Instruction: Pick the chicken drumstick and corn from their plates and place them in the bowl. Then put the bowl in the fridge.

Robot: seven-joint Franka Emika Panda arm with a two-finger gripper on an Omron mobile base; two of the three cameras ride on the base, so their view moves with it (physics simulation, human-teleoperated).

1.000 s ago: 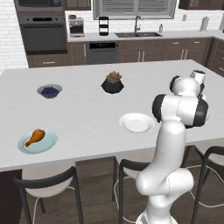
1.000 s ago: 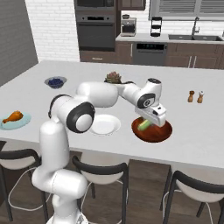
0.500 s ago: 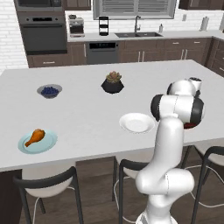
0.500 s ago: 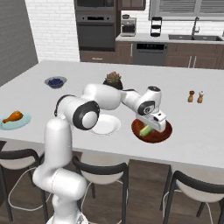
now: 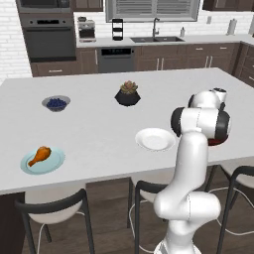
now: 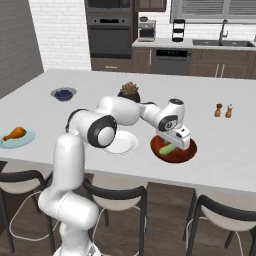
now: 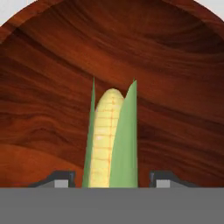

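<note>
Hand view: one corn (image 7: 109, 140) in one bowl (image 7: 52, 87), claw (image 7: 113, 178) tips apart beside it.

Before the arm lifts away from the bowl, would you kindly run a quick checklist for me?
1. Corn lies inside the bowl: ok.
2. Gripper fingertips stand apart from the corn on both sides: ok.
3. Corn fully released: ok.
4. Chicken drumstick waits on the light blue plate: ok.
5. White plate bare, corn step done: ok.
</note>
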